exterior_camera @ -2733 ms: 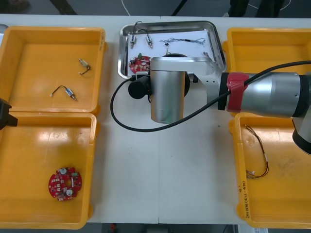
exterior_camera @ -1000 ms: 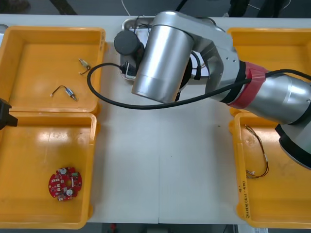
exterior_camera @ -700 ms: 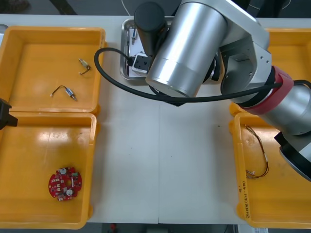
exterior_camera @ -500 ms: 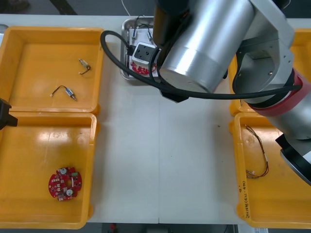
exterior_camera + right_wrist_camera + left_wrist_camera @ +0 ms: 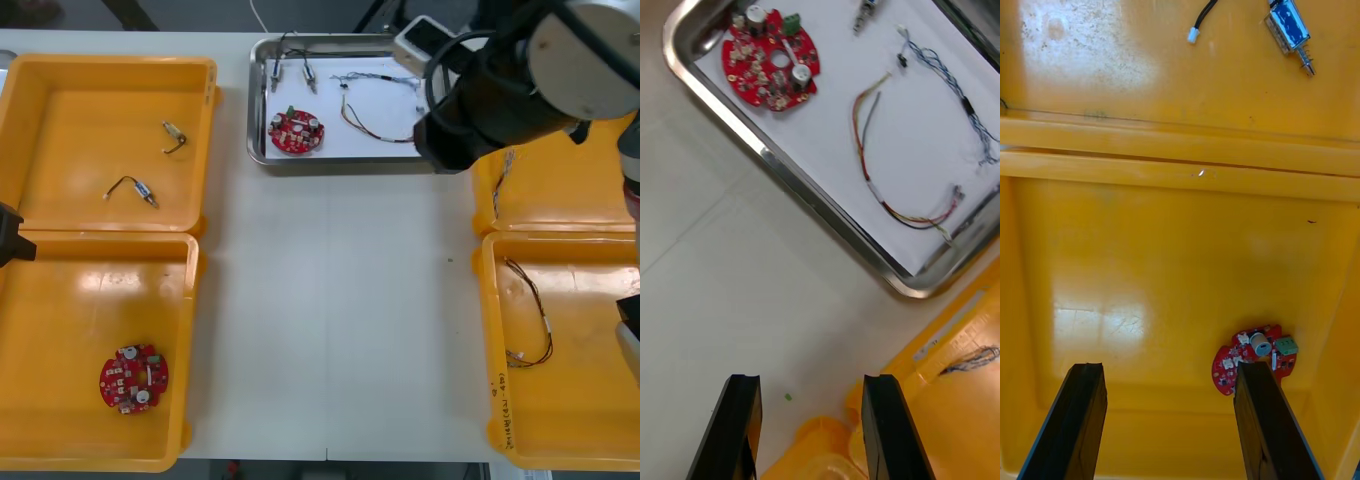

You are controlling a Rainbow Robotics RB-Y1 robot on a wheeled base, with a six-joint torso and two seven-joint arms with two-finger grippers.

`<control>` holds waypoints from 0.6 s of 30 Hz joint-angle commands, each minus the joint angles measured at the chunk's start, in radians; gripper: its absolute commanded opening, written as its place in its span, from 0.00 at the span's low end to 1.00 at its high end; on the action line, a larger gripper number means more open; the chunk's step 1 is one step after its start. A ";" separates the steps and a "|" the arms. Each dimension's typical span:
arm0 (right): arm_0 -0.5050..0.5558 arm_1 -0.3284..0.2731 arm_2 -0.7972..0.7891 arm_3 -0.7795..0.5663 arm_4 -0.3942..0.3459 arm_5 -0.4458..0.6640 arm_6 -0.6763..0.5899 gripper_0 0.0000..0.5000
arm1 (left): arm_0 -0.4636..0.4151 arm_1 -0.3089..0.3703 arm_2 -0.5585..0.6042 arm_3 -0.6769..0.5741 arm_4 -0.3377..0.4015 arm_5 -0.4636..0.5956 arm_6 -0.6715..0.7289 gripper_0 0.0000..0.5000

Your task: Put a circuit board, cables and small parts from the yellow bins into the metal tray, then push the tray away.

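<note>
The metal tray (image 5: 256, 100) looks loaded, so the right gripper (image 5: 811, 382) hangs open and empty near its corner, while the left gripper (image 5: 1169, 371) waits open over a yellow bin (image 5: 1180, 240).

The metal tray (image 5: 340, 163) has a shiny rim and matt white inside; the yellow bins (image 5: 80, 100) are glossy plastic.

White-lined metal tray (image 5: 330, 160) with round red circuit board (image 5: 295, 131), cables (image 5: 863, 165) and small metal parts (image 5: 309, 80) flat inside.
</note>
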 commanded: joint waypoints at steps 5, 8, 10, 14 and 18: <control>0.134 -0.138 -0.211 -0.067 -0.017 0.003 -0.038 0.77 | 0.016 0.047 0.031 -0.025 0.002 0.006 -0.087 1.00; 0.189 -0.170 -0.271 -0.090 -0.027 0.003 -0.032 0.78 | 0.016 0.047 0.031 -0.025 0.002 0.006 -0.087 1.00; 0.222 -0.190 -0.306 -0.101 -0.032 0.003 -0.032 0.78 | 0.016 0.047 0.031 -0.025 0.002 0.006 -0.087 1.00; 0.299 -0.218 -0.415 -0.105 -0.064 0.003 -0.030 0.79 | 0.016 0.047 0.031 -0.025 0.002 0.006 -0.087 1.00; 0.367 -0.224 -0.518 -0.105 -0.109 0.003 -0.024 0.82 | 0.016 0.047 0.031 -0.025 0.002 0.006 -0.087 1.00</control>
